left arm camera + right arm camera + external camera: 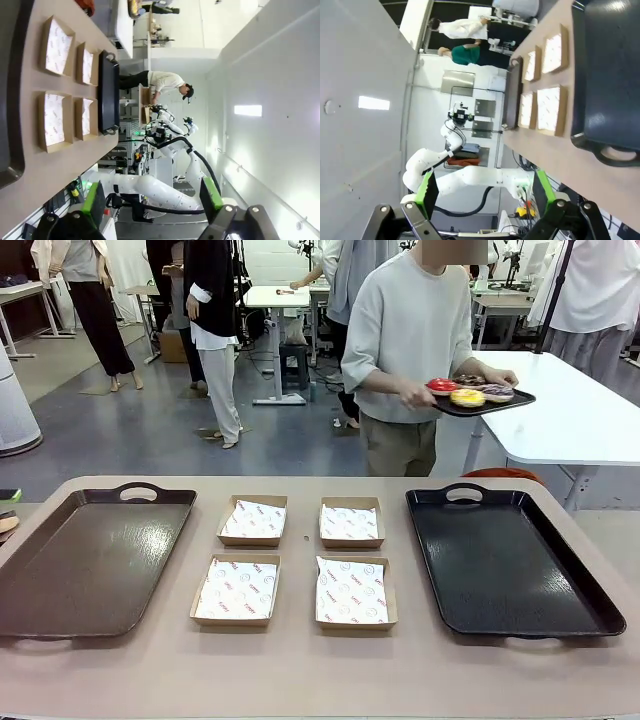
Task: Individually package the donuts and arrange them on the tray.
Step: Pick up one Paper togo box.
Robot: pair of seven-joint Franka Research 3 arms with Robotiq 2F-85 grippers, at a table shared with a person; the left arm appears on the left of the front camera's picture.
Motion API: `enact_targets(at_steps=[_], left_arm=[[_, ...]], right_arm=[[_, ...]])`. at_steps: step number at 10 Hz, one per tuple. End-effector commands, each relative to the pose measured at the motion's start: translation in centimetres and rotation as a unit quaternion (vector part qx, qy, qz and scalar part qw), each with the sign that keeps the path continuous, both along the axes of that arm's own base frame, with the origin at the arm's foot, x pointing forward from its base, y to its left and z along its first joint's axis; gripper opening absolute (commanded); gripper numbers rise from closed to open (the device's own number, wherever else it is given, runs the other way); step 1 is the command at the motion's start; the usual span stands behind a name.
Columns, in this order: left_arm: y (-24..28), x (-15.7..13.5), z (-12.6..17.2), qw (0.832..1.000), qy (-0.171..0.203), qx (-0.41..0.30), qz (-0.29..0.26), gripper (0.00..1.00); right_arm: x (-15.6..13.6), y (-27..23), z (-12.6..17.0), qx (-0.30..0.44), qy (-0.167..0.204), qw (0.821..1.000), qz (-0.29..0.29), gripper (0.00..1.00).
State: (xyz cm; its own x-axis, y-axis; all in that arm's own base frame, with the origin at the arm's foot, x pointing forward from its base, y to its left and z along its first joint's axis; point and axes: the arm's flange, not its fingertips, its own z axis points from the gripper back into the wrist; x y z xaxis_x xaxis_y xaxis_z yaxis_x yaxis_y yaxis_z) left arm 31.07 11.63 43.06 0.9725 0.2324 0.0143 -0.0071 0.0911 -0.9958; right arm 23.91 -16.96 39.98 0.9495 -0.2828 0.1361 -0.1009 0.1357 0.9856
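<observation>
Cardboard boxes (238, 588), four, paper-lined, sit in a two-by-two block at the middle of the table (300, 670). A brown tray (60, 590) lies left of the boxes and a black tray (500, 570) right of them. Beyond the boxes, past the far edge, a person (405, 330) holds a small dark tray (510, 402) carrying the donuts (467, 397): red, yellow, chocolate, drizzled. Left wrist view: left gripper (152, 196) released, green pads wide apart, gripping nothing, well clear of the boxes. Right wrist view: right gripper (485, 189) likewise spread, holding nothing, raised off on the black-tray side of the boxes.
</observation>
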Motion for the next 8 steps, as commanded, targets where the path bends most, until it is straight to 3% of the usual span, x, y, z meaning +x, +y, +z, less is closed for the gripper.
enact_targets(at_steps=[1, 4, 5, 6, 8], left_arm=[[0.2, -0.6, -1.2, 0.999, 0.008, 0.031, -0.012, 1.00], [1.4, -1.2, -2.1, 0.998, 0.016, 0.064, -0.001, 1.00], [0.6, -1.3, -1.3, 0.997, -0.008, 0.077, -0.007, 1.00], [1.1, -0.7, -1.9, 0.999, 0.029, 0.045, -0.006, 1.00], [1.1, -0.7, -1.9, 0.999, 0.029, 0.045, -0.006, 1.00]], right_arm=[[-1.2, 0.8, 0.2, -0.020, 0.000, 1.000, 0.004, 1.00], [-1.1, 0.8, 0.5, -0.017, 0.004, 1.000, 0.009, 1.00], [-0.3, 2.6, 1.5, -0.044, -0.017, 0.999, -0.005, 1.00], [-0.5, -0.1, 0.2, -0.017, 0.007, 1.000, 0.001, 1.00], [-0.5, -0.1, 0.2, -0.017, 0.007, 1.000, 0.001, 1.00]])
